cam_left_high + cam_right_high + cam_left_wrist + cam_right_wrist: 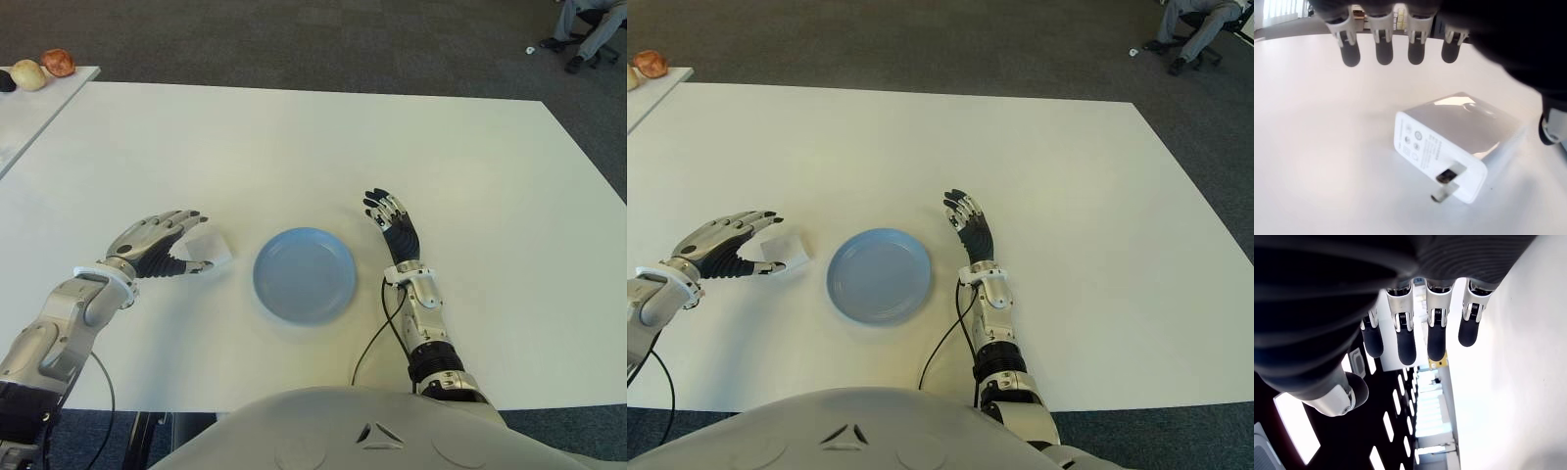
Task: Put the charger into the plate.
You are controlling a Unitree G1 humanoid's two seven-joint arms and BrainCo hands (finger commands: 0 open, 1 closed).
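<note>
At the far left, on a separate side table (39, 108), lie three small rounded items (34, 70), one dark, one pale and one reddish-brown; what they are cannot be told. On the main white table (294, 147), the left hand (162, 245) is arched over the white charger (209, 250), which lies on its side on the tabletop just left of the plate. In the left wrist view the four fingers (1383, 51) hang spread above the charger (1449, 142) without touching it, and its two metal prongs (1447, 183) stick out from the labelled end face; the hand has hold of nothing. Right of the charger sits the round blue plate (305, 274), with nothing in it, near the table's front edge. Just to the right of the plate shows the right hand (392, 220), fingers stretched out and slightly apart, gripping nothing; the right wrist view shows its fingertips (1436, 345) extended with the thumb apart from them. A black cable (377, 338) runs along the right forearm. In the far right corner, on the grey carpet (294, 39), a person's legs (588, 29) show beside a chair.
</note>
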